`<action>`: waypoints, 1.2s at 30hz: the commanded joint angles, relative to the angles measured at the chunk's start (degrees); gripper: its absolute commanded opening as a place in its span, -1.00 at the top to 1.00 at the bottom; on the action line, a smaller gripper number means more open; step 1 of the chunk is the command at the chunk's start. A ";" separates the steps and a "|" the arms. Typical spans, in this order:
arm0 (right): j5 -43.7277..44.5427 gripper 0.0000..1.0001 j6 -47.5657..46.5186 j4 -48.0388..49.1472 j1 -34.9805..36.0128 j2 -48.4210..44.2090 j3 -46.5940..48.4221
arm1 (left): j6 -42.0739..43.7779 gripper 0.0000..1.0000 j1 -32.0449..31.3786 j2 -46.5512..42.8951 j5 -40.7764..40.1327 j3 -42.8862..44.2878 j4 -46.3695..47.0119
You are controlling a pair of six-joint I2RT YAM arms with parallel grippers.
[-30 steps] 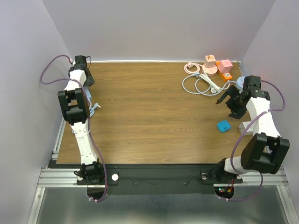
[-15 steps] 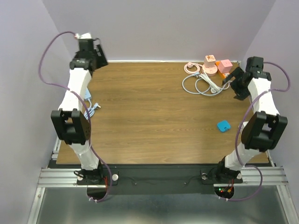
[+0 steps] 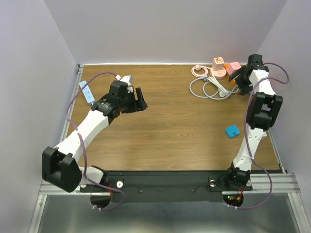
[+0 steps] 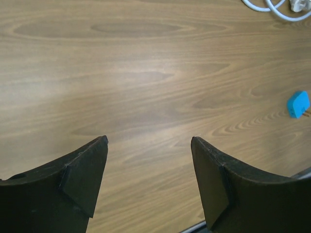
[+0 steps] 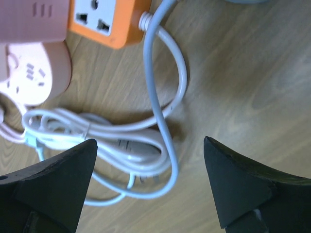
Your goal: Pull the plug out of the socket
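An orange socket strip [image 5: 104, 22] lies at the table's back right [image 3: 235, 78], with a pink block plug [image 5: 34, 19] at its end [image 3: 234, 67]. Beside it is a round pink-and-white socket [image 5: 34, 73] with a pink adapter on top [image 3: 218, 63]. A coiled white cable [image 5: 160, 97] with a loose white plug [image 5: 131, 148] lies under my right gripper [image 5: 150, 184], which is open and empty just above it [image 3: 243, 77]. My left gripper [image 4: 148, 179] is open and empty over bare wood left of the table's middle [image 3: 141, 99].
A small blue block [image 3: 233, 130] lies on the right side, also in the left wrist view [image 4: 298, 103]. A pink cable [image 3: 199, 71] is coiled at the back. A white and blue strip [image 3: 86, 91] lies by the left rail. Walls close in on three sides.
My left arm swung from the back left corner out toward the table's middle. My right arm moved back to hover over the sockets and white cable.
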 commanded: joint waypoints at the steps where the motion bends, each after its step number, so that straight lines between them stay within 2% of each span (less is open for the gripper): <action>1: 2.33 -0.88 2.69 0.76 0.04 2.90 5.05 | -3.20 -0.60 -1.22 -6.29 0.47 -2.62 3.91; 10: 3.12 -0.71 3.49 1.19 -0.13 8.26 7.96 | -1.97 -0.60 -1.57 -5.86 0.82 -2.28 1.89; 13: 2.51 -0.51 3.31 1.28 -0.22 9.32 7.96 | -1.79 -0.60 -1.57 -5.33 0.47 -1.75 1.62; 16: 1.63 -0.41 3.22 1.63 -0.40 9.85 8.05 | -1.53 -0.60 -1.57 -4.89 0.21 -1.40 1.10; 19: 0.84 -0.22 3.22 1.72 -0.48 10.29 8.48 | -1.62 -0.60 -1.57 -4.54 0.65 -1.39 1.01; 22: 0.14 0.42 2.79 1.99 -0.49 9.59 8.75 | -1.70 -0.60 -1.57 -4.45 0.91 -1.74 1.36; 23: 0.14 0.78 2.87 2.07 -0.57 8.98 8.75 | -1.70 -0.60 -1.57 -4.54 1.00 -1.83 1.45; 25: 1.01 0.99 2.61 1.99 -0.49 6.53 8.40 | -1.62 -0.60 -1.57 -4.45 1.17 -2.01 1.45; 32: 3.65 0.99 1.47 2.07 -0.66 -2.62 4.46 | -0.74 -0.60 -1.57 -4.19 1.44 -2.27 1.62; 36: -0.29 0.99 1.12 2.86 -0.57 -9.39 -0.29 | -0.13 -0.60 -1.57 -4.36 1.61 -2.19 1.80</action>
